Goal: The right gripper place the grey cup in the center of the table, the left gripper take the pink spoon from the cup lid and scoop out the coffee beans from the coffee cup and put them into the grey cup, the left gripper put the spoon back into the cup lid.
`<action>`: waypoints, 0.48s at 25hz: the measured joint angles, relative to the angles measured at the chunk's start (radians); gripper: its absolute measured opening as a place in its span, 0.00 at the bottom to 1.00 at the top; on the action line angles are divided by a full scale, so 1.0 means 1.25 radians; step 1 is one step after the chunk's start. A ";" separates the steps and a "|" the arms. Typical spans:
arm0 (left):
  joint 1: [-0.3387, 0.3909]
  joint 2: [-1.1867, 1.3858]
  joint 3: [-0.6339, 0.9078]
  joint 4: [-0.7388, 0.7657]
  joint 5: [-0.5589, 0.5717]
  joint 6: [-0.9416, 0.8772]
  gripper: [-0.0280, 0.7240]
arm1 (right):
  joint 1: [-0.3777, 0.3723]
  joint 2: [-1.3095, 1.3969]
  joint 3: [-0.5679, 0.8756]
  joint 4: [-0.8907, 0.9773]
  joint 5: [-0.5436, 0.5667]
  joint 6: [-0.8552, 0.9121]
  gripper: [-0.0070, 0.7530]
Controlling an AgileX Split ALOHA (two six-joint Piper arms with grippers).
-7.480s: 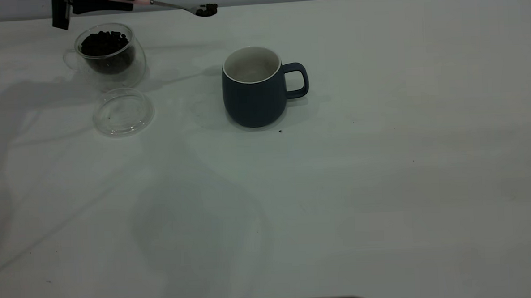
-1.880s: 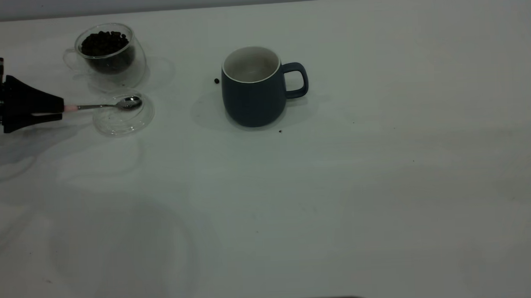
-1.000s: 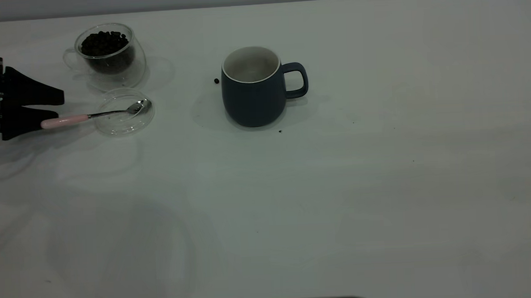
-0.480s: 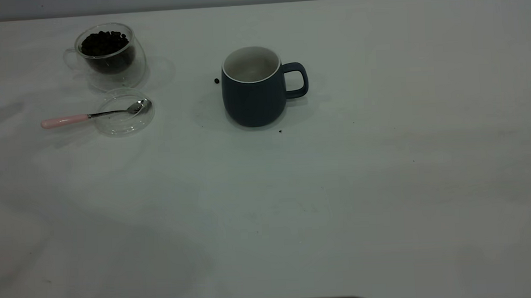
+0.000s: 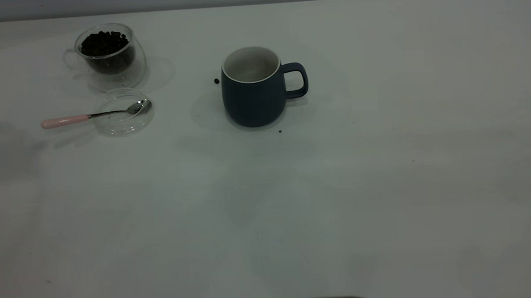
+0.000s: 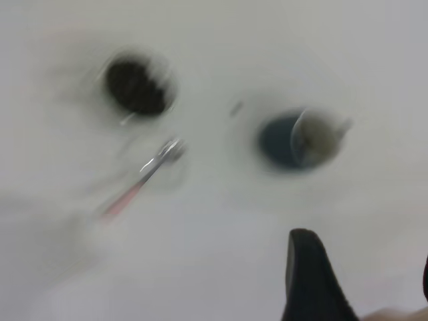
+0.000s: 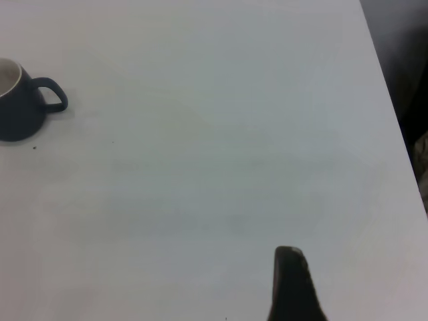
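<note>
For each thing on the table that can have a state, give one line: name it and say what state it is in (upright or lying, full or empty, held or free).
Grey cup: upright, free, handle toward the right arm's side; contents cannot be made out.
Coffee cup: upright, uncovered, coffee beans heaped inside.
Cup lid: lying flat beside the coffee cup.
Pink spoon: lying free, bowl in the lid, handle sticking out.
Stray bean: loose on the table beside the grey cup.

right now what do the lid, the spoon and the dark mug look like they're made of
Cup lid: clear glass or plastic, see-through with a glinting rim; which one is unclear. Pink spoon: shiny metal bowl and neck, matte pale pink handle, maybe plastic or ceramic. Grey cup: likely ceramic, matte blue-grey outside, white inside.
</note>
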 joint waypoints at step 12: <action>-0.255 -0.642 0.340 0.464 -0.011 -0.273 0.66 | 0.000 0.000 0.000 0.000 0.000 0.000 0.69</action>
